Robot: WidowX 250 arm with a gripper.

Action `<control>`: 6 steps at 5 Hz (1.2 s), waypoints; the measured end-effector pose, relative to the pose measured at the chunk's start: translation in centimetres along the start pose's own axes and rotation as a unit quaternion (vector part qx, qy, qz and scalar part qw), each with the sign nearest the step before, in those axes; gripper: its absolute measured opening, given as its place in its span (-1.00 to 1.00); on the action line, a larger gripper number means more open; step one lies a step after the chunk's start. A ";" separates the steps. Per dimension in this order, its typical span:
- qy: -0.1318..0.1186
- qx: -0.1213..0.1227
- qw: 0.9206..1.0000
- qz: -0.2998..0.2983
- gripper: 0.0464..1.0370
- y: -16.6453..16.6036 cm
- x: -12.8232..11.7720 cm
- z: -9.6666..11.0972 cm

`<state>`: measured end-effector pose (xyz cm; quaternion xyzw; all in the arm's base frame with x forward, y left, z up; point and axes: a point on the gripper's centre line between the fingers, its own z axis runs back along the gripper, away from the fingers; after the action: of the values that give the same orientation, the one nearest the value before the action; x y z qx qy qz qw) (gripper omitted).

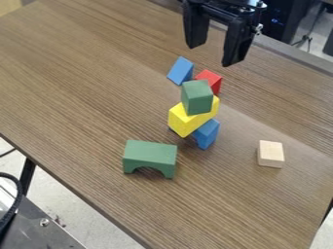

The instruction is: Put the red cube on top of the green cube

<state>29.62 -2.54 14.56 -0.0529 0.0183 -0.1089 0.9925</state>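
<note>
The tool (213, 56) is open, gripping nothing, above the surface (84, 87). The red cube (211, 81) lies behind the green cube (197, 97), which tops the yellow block (184, 120).

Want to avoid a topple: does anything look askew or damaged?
Yes: the yellow block sits askew across the blue block beneath it, and the green cube on top is turned another way, so they look precarious. No damage shows.

Above the centre of the frame, the green cube (197, 97) partly hid the red cube (211, 79), and the yellow block (185, 121) covered part of the lower blue block (207, 133). The top edge cropped the black gripper (209, 56).
</note>
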 end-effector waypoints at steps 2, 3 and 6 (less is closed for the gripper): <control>0.038 0.002 0.999 0.006 0.92 0.8 2.0 -1.1; 0.044 -0.003 0.999 0.028 0.92 1.6 3.7 -0.5; 0.091 0.049 0.987 0.123 0.92 4.0 4.2 -3.0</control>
<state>34.40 0.17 11.03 0.0081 0.1094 0.0090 0.9939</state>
